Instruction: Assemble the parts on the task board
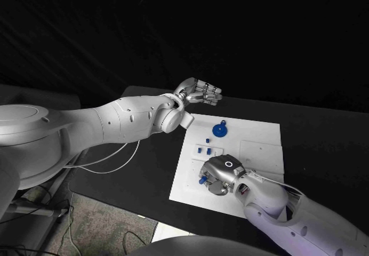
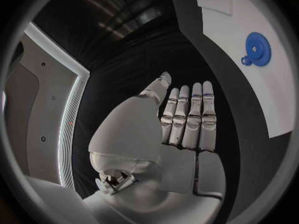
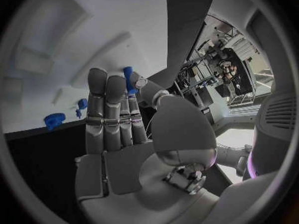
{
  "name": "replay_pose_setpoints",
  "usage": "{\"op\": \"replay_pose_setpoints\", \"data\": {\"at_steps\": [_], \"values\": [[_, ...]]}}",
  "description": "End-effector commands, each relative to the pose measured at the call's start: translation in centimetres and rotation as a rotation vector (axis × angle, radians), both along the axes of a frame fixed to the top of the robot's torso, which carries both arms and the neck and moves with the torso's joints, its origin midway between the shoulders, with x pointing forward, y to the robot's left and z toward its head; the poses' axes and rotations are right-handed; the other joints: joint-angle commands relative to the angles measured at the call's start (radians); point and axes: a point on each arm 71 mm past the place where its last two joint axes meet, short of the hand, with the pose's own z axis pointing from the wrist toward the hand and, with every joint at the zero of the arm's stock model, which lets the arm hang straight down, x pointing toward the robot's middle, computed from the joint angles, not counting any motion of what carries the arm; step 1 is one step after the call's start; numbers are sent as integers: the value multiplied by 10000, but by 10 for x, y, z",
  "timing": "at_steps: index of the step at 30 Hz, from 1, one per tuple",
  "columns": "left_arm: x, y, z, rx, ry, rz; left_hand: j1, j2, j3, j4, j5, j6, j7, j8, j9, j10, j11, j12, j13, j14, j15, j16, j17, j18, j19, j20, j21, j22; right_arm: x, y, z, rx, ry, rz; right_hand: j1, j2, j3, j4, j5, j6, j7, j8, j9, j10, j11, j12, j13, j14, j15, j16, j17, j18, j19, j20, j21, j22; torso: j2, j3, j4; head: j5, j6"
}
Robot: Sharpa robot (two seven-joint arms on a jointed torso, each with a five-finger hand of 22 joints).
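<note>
Where the black table (image 1: 323,128) carries the white task board (image 1: 261,140), I log these items. Item one: my left hand (image 1: 198,92), raised past the board's far left corner, off the plate; fingers straight and side by side in the left wrist view (image 2: 187,117), grasping nothing, so released. Item two: my right hand (image 1: 219,175), down over the near left part of the board. In the right wrist view a small blue part (image 3: 128,78) sits between its thumb and a fingertip (image 3: 98,82), so I record it as pinched there. Item three: a blue gear (image 1: 221,129), flat on the far left part of the board, a small knob touching its far edge; well apart from both hands. Item four: several small blue pieces (image 1: 205,150) on the board between the gear and my right hand, near the left edge. I cannot tell their exact shapes.
</note>
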Motion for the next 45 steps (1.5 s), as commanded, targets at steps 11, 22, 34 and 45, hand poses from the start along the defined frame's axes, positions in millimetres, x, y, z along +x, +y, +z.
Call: {"op": "replay_pose_setpoints", "data": {"at_steps": [11, 22, 34, 45], "values": [[0, -4, 1, -129, 22, -226, 66, 19, -4, 52, -41, 6, -13, -27, -4, -8, -17, -31, -5, 9, -4, 43, -2, -57, 32, 7, 66, -8, -2, 4, -2, -249, -319, 45, -30, 68, 90, 14, -8, 220, -104, 48, 143, 74, -5, 34, 9, 31, -65, -29, -6, 118, 355, -70, -14, 34, 3, -7, 5, -23, -14], [0, -4, 1, -125, 69, -253, 66, 19, -4, 52, -41, 6, -13, -27, -4, -8, -17, -31, -5, 9, -4, 43, -2, -57, 32, 7, 66, -8, -7, 10, -2, -306, -274, 252, -42, 58, 86, 19, 17, 223, -105, 48, 144, 76, -6, 34, 9, 27, -65, -21, -5, 117, 350, -69, -12, 58, -1, -7, 2, -40, -35], [0, -5, 0, -123, 126, -292, 83, 24, -7, 47, -36, 7, -16, -27, -4, -13, -16, -29, -4, 3, -2, 43, -1, -51, 43, 7, 74, -32, -11, 12, -9, -552, -125, 364, -54, 69, 62, 21, 16, 217, -104, 46, 145, 77, -8, 34, 9, 25, -64, -17, -7, 112, 346, -69, -19, 73, 0, -1, 5, -38, -39], [0, -4, 0, -113, 152, -284, 79, 18, -15, 49, -46, 1, -13, -27, -4, -14, -14, -28, -4, -11, 4, 42, -3, -51, 34, 11, 70, -40, -9, 10, -10, -120, 18, 212, -407, -108, -798, 218, 856, -853, 133, 19, -19, -1006, 315, 19, -30, 13, 142, 0, -45, 211, 329, 105, -124, 49, -3, 3, -3, -53, -42]]}}
